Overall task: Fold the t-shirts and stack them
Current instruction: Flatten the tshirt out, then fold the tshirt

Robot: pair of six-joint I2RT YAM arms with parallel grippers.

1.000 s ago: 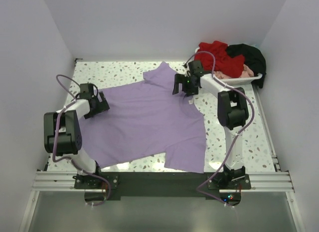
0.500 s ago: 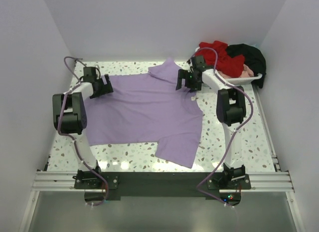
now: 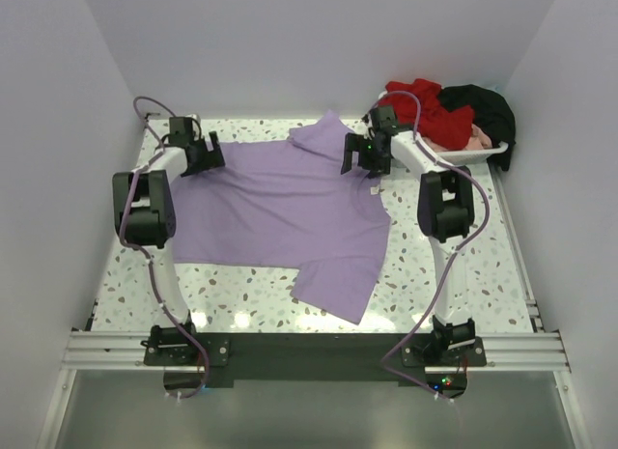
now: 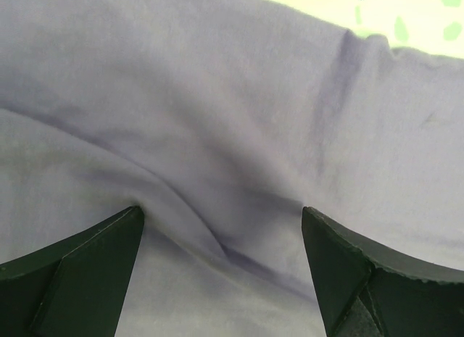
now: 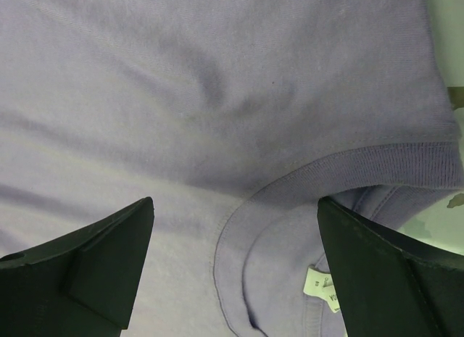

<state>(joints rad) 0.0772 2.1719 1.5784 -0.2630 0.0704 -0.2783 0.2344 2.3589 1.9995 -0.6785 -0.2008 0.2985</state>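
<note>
A lavender shirt (image 3: 280,212) lies spread almost flat on a speckled bench (image 3: 463,266); one sleeve points toward the near edge, the other toward the far wall; the left pincer (image 4: 221,272) is down at the shirt's far left corner, its fingers wide apart with creased cloth between them; the right pincer (image 5: 235,272) is down at the collar (image 5: 341,170) on the far right side, its fingers also wide; a white label (image 5: 322,290) shows inside the neck; beyond, in the far right corner, a white tray (image 3: 463,156) carries a red shirt (image 3: 425,111), a black shirt (image 3: 488,111) and a pink shirt (image 3: 476,137), heaped together.
</note>
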